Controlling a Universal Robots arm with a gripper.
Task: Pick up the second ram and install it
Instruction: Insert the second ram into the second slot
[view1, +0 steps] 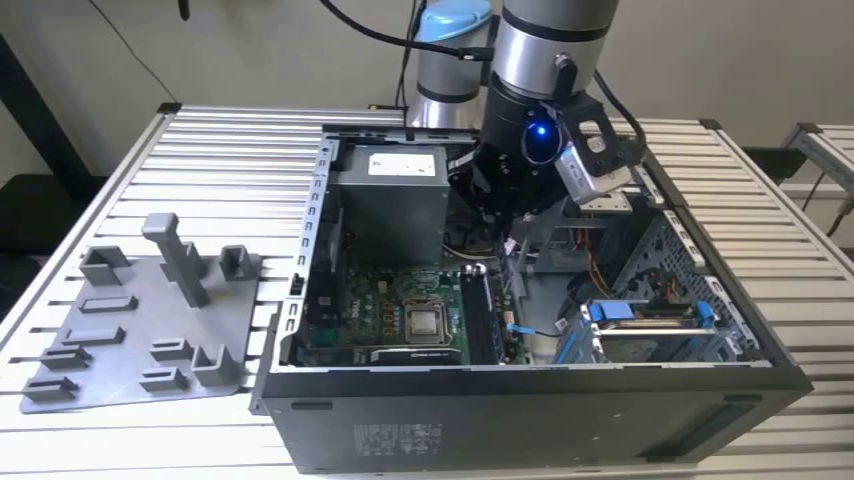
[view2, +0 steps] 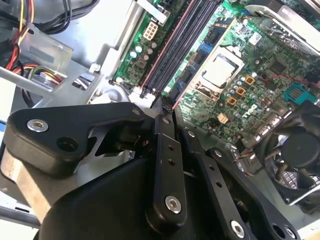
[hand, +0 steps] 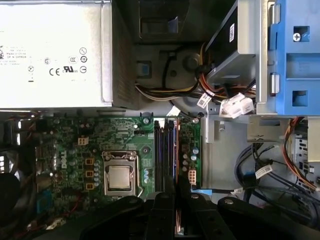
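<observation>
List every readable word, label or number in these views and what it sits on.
Power supply label: fine print, too small to read.
White cable tags: too small to read.
Motherboard markings: too small to read.
Computer case sticker: blurred.
Nothing can be quoted reliably.

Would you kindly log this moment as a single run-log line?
step: install | gripper: shut on second ram | position: edge-on at memory slots on motherboard | seated: cannot tell

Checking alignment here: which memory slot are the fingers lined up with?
The outermost slot, farthest from the processor. The memory stick pinched in the fingers runs along it; the other slots lie closer to the processor.
</observation>
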